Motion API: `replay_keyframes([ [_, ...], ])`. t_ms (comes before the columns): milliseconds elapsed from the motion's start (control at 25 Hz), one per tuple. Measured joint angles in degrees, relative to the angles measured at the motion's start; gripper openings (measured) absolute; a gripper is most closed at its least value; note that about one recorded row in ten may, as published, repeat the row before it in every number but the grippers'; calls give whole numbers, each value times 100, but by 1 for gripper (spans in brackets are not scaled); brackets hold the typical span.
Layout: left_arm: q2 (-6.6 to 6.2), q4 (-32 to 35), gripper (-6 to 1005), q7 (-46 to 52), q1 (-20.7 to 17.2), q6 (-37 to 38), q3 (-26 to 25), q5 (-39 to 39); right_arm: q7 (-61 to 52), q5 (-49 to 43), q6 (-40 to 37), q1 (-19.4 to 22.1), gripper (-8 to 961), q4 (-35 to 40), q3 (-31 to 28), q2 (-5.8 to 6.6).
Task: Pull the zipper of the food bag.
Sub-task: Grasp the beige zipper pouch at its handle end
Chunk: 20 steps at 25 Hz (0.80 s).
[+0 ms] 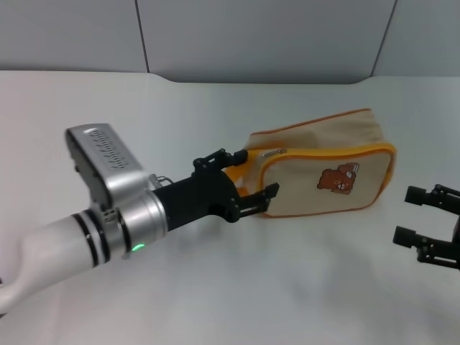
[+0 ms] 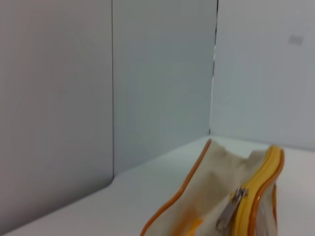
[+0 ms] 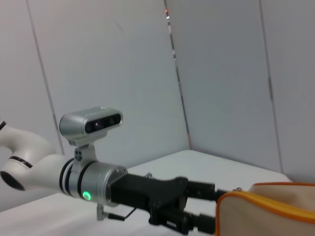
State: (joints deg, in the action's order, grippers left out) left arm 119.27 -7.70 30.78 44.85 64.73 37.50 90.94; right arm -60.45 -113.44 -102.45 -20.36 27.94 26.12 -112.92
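Tabletop (image 1: 215,302): plain white, matte; its far edge meets the wall, with a notch behind the bag.
Wall (image 1: 259,36): grey panels split by thin dark vertical seams; in the right wrist view the panels meet at a corner behind the tabletop.
Bag (image 1: 323,169): beige with orange piping, standing upright right of centre, bear picture (image 1: 338,180) facing the head camera.
Zipper (image 2: 230,209): silver pull hanging beside the orange-trimmed zip line at the bag's left end, seen in the left wrist view.
Left tool (image 1: 248,180): reaches in from the left to the bag's left end; fingers spread, one above and one below that end, gripping nothing visible.
Right tool (image 1: 420,215): low at the right edge, near the bag but apart from it; fingers open, empty.
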Motion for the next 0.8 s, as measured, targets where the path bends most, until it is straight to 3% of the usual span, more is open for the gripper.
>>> replay_keyframes([
  [120,0,-320,795,-41,316,-558,-202,-2,111,9,-4,52,790,1,-204,-1],
  [480,0,-400,789,-45,374,-617,-423,124,199,20,-11,109,774,1,-378,-25],
  [520,0,-382,788,-43,343,-631,-799,612,199,21,-10,101,772,1,-378,-29],
  [800,0,-427,557,-40,299,-645,-1132,893,201,29,-7,64,758,1,-380,-40],
])
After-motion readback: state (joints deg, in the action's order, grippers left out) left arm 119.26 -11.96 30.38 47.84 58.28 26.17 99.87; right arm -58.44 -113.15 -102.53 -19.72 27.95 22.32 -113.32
